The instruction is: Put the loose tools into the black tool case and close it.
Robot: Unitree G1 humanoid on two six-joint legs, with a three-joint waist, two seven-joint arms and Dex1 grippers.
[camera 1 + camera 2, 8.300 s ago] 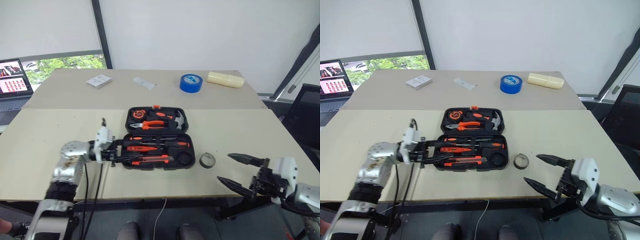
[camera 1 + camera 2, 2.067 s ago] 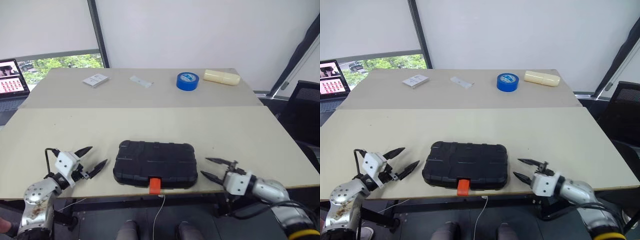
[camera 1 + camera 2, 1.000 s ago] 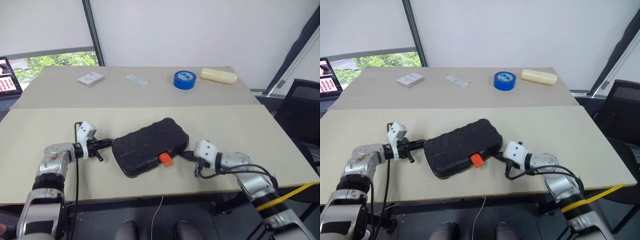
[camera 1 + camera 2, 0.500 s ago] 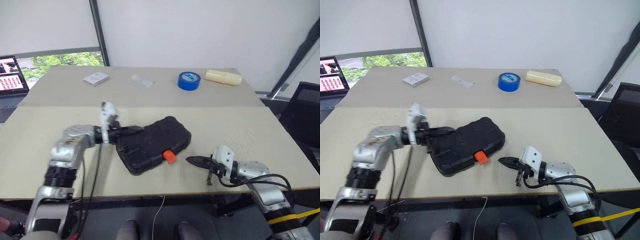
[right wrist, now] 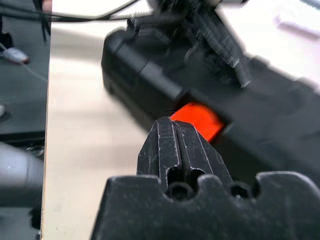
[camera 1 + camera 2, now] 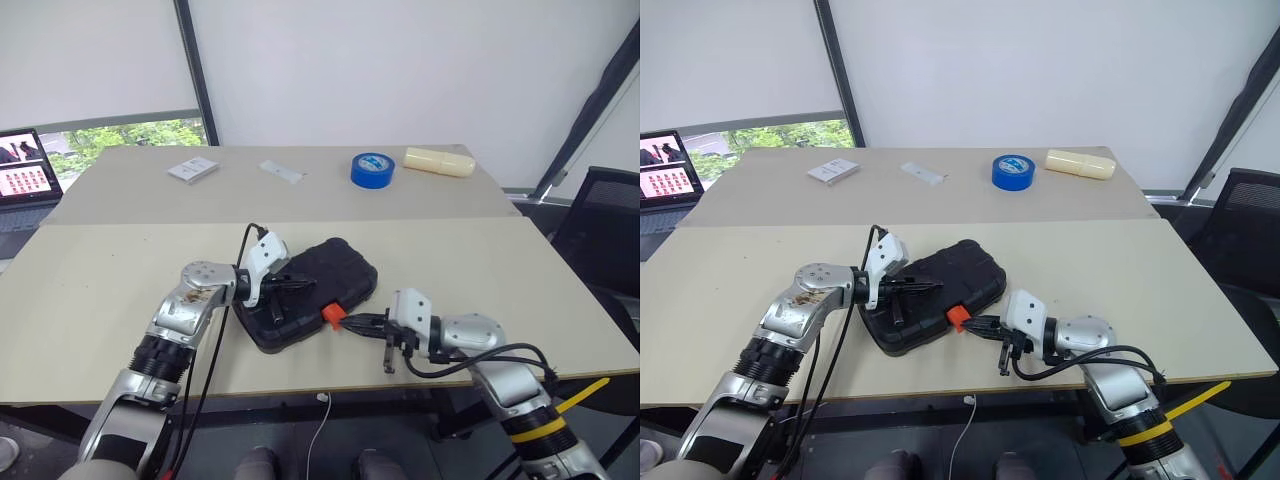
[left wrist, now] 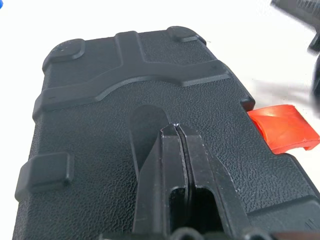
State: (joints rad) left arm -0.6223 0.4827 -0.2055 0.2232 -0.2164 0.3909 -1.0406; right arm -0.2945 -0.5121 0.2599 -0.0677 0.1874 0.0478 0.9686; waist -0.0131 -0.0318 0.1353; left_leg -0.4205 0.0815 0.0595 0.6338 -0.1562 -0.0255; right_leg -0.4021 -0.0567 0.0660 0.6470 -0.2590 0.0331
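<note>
The black moulded plastic tool case (image 6: 305, 291) with rounded corners and a textured shell is lying shut near the lower centre of the left eye view, turned at a slant on the beige table (image 6: 480, 270), its long side running from lower left to upper right. Nothing of its contents is showing. Its small orange latch (image 6: 333, 316) is sticking out from the near long edge, pointing toward the lower right of the frame.

The right gripper (image 6: 352, 322) is reaching in from the lower right, lying nearly level and pointing toward the left of the frame, its two black fingers pressed together with nothing between them. Their tips are sitting right at the orange latch; in the right wrist view the closed fingers (image 5: 172, 145) are lining up directly with the latch, but whether they are touching it is not clear.

The left gripper (image 6: 300, 283) is coming in from the left, forearm angled up from the lower left, wrist bent so that the fingers are pointing right across the lid. Its fingers (image 7: 172, 150) are also closed tight and empty, lying low over the case's textured top; contact is not certain.

Farther back, in the upper part of the frame, a blue tape roll (image 6: 371, 168), a cream cylinder (image 6: 439, 161), a small white strip (image 6: 280, 172) and a small white box (image 6: 194, 169) are resting on the far table.
</note>
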